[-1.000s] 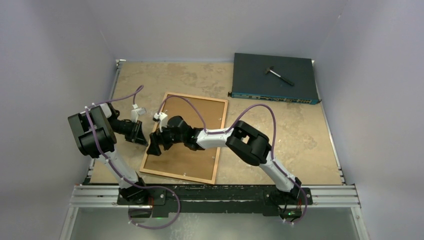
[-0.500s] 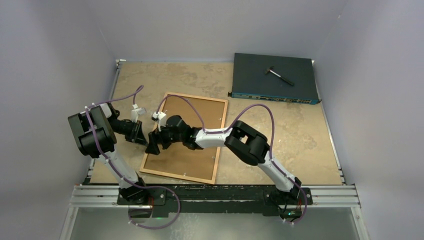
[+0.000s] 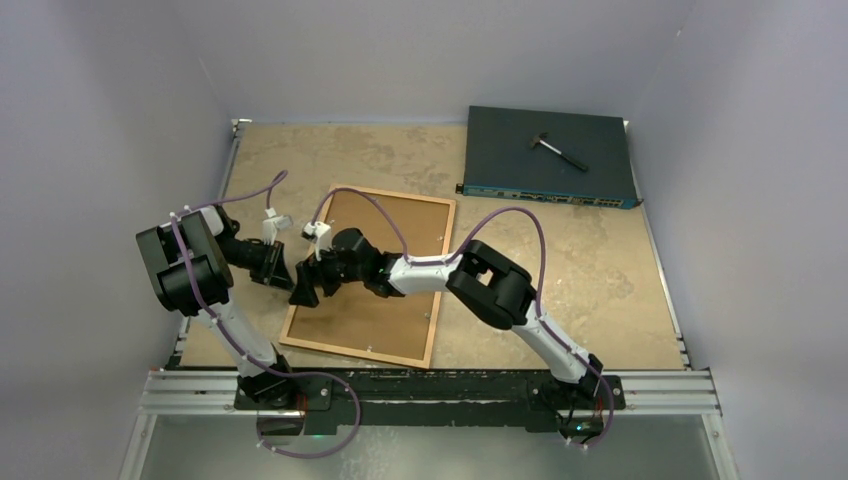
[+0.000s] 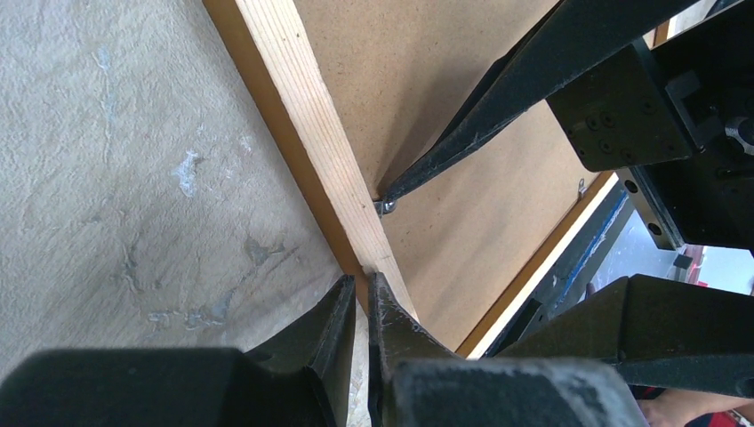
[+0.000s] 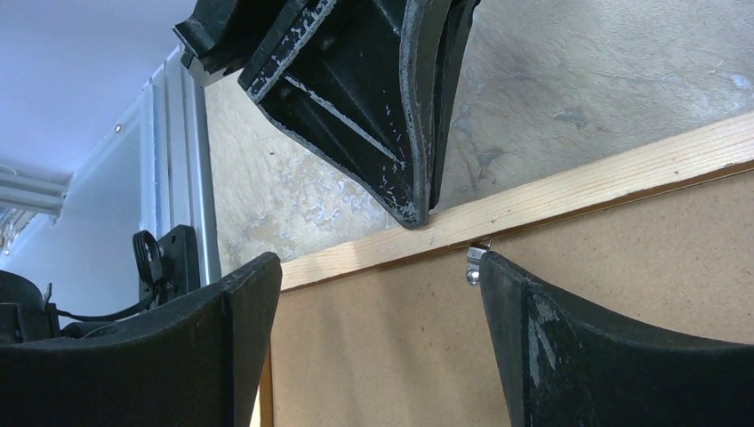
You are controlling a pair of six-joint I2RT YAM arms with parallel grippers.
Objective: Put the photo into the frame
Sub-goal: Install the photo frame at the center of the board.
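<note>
The orange-brown wooden frame lies face down on the table with the plain brown backing board inside it. The photo is hidden. My left gripper is shut, its tips touching the outer edge of the frame's left rail. My right gripper is open and empty over the backing board. One of its fingertips touches a small metal tab on that rail. The tab also shows in the left wrist view.
A dark flat electronics box sits at the back right with a small hammer-like tool on top. Walls close in the table on three sides. A metal rail runs along the near edge.
My right gripper has moved slightly left, toward the frame's left rail and my left gripper. The left arm and the frame have not moved.
</note>
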